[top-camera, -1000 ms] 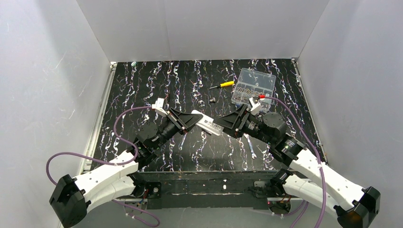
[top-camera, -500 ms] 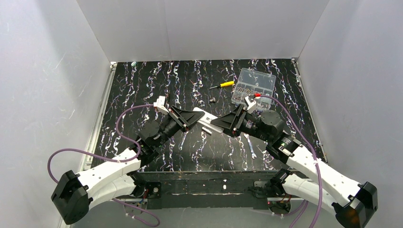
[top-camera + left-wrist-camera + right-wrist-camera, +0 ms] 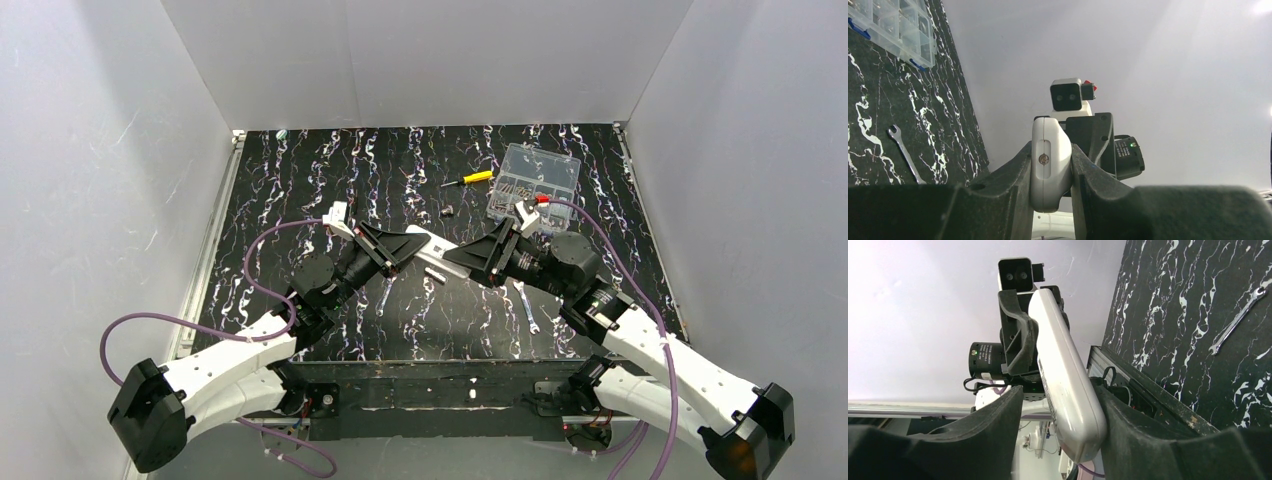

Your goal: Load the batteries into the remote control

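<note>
From my left wrist the remote control (image 3: pixel 1050 170) shows only end-on, a white rounded end with a small dark spot in it; its length runs away from the camera and is hidden. Its lower edge shows in the gap between my own fingers (image 3: pixel 1013 175). From my right wrist I see one plain white side of it, and I cannot tell from there which side carries the buttons or the recess. From above its middle is a pale strip, both ends covered by my grippers, and any markings are too small to read. The remote control is up off the table (image 3: pixel 300 180), bridging the space between my two hands, tilted with its right end a little nearer the arm bases. My left gripper (image 3: pixel 1050 150) is clamped tight on one end, both pads pressed flat against its sides. My right gripper (image 3: pixel 1060 395) straddles the other end with the jaws fairly wide; the bar leans on one finger (image 3: pixel 1128 430), and a clear gap shows between it and the other, so that hand is not gripping. Just below the remote control on the table lies a small stub (image 3: pixel 434 272), too small to identify; a wrench (image 3: pixel 527 305) lies close to my right arm. Farther back are a yellow-handled screwdriver (image 3: pixel 470 179) and, beside it to the right, a clear compartment box (image 3: pixel 537 180), its contents a blur of small parts.
</note>
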Motion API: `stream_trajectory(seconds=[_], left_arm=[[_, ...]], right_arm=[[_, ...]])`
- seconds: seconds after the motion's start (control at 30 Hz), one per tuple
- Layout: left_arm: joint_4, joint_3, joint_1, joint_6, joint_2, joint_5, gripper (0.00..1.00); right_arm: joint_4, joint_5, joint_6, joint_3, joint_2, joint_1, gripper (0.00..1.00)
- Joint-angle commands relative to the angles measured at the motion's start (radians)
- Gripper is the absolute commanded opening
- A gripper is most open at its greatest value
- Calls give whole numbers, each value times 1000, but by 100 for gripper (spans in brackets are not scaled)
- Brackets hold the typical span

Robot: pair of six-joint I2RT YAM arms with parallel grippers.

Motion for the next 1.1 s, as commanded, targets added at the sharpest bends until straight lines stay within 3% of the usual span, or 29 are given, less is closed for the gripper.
stream_trajectory(seconds=[0.0,0.1,0.37,0.77,0.93,1.07], left_arm=[[99,38,-4,9,-23,-13,0],[101,35,-3,9,-25,-13,0],[112,35,-2,10,-22,-13,0],[113,31,-3,10,-26,-13,0],[113,29,-4,8,-28,-13,0],[113,29,-3,9,-27,-12,0]], right_arm=[[82,0,6,-12,-14,-3,65],[85,10,8,-17,-22,-5,66],[91,17,15,-24,-27,-7,53],[102,46,42,-53,-49,-10,52],[103,55,46,-58,-53,-11,61],[109,54,51,-56,-47,-13,61]])
